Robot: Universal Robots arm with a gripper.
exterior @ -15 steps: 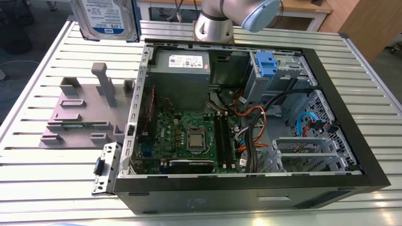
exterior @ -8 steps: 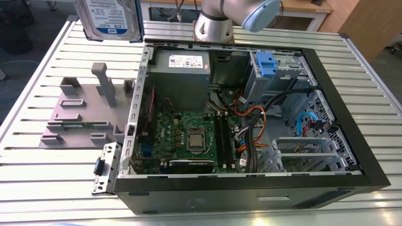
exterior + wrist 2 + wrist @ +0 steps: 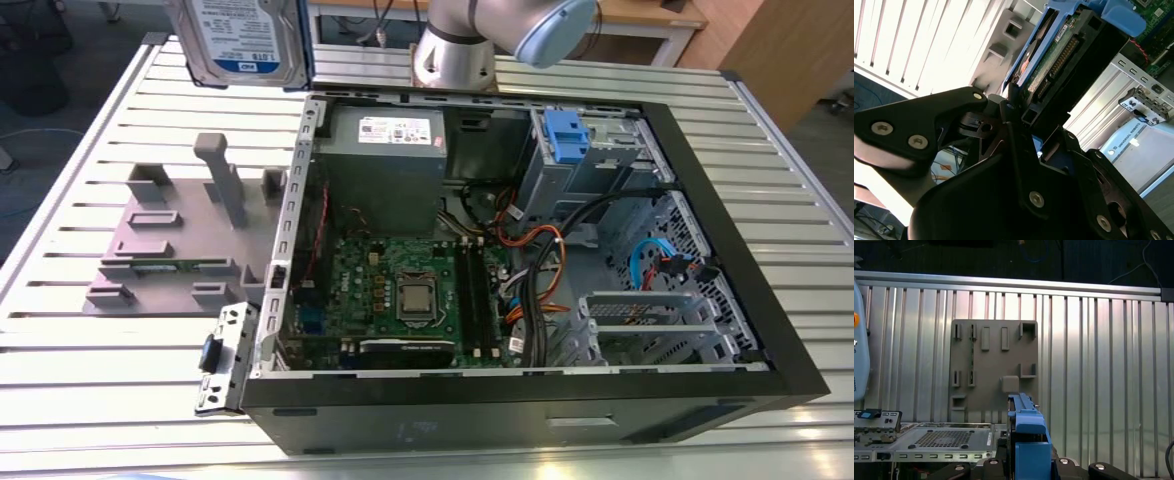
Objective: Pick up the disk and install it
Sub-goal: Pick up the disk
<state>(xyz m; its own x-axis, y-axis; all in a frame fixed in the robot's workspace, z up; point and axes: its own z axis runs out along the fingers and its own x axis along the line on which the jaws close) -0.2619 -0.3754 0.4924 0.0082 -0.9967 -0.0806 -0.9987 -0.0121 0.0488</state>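
Beneath the gripper point(image 3: 1020, 109), which is clamped tight on the disk point(image 3: 240, 40), a grey stand point(image 3: 994, 360) sits on the table point(image 3: 1104, 365).

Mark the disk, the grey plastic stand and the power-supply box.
disk point(image 3: 243, 38): exterior view, on its white-and-blue label.
grey plastic stand point(image 3: 187, 225): exterior view, on its flat base.
power-supply box point(image 3: 384, 185): exterior view, on its grey metal face beside the white sticker.
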